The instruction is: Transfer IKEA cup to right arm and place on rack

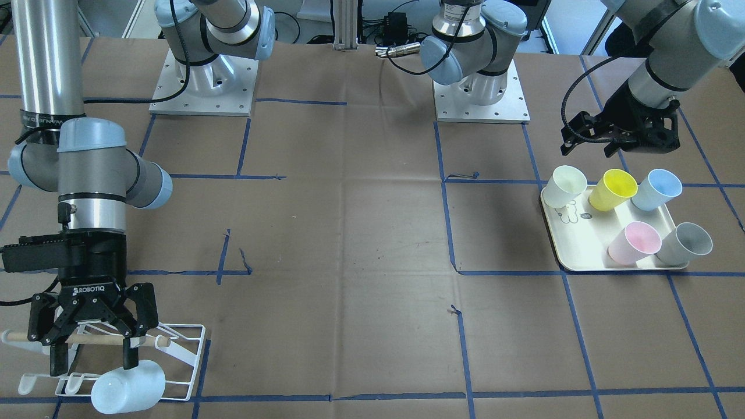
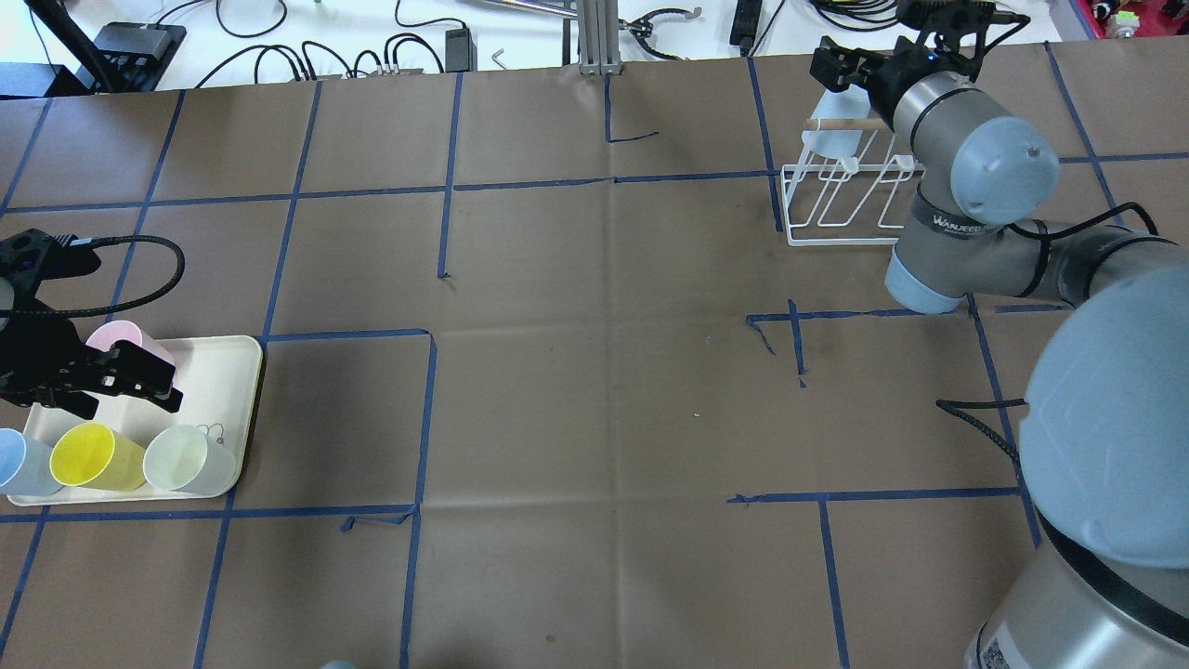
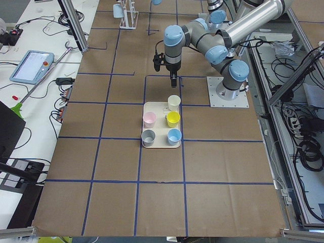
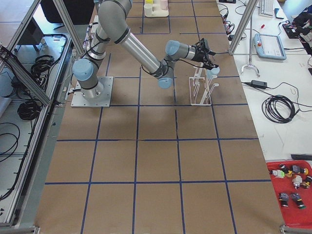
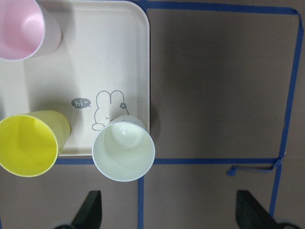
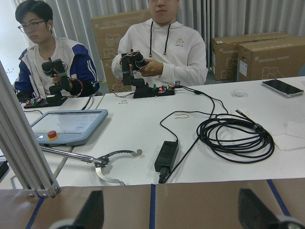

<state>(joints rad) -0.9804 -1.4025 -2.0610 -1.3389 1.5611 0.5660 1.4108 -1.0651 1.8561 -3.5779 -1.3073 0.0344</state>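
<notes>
1. Exterior front-facing view: the pale blue IKEA cup (image 1: 128,389) sits on the rack (image 1: 187,361) at the rack's 6 o'clock edge. It is tipped well over, not upright. The prong beneath it is hidden by the cup.
2. The rack stands in the 8 o'clock corner of that view. A wooden dowel (image 1: 156,342) runs across it from 9 to 3 o'clock, at the cup's 12 o'clock.
3. The right gripper (image 1: 94,366) is tilted far from vertical over the rack and straddles the dowel. Its jaws are spread wide and released. One fingertip (image 1: 131,359) lies just at the cup's 12 o'clock side; contact cannot be told.
4. The right arm (image 1: 93,174) rises at the gripper's 12 o'clock, its wrist tilted well off vertical.
5. The left gripper (image 1: 588,146) hovers at the view's 2 o'clock, well apart from the rack. It sits just past the 12 o'clock edge of the cream tray (image 1: 582,247). The left wrist-mounted view shows its jaws wide apart, gripping nothing.
6. The tray carries five upright cups:
   - a pale green cup (image 1: 567,186) at the 11 o'clock corner
   - a yellow cup (image 1: 612,189) at its 3 o'clock
   - a blue cup (image 1: 656,189) further toward 3 o'clock
   - a pink cup (image 1: 634,241) and a grey cup (image 1: 685,243) along the 6 o'clock side
7. Right wrist-mounted view: two seated operators (image 6: 167,43) hold hand controllers behind a white bench.
</notes>
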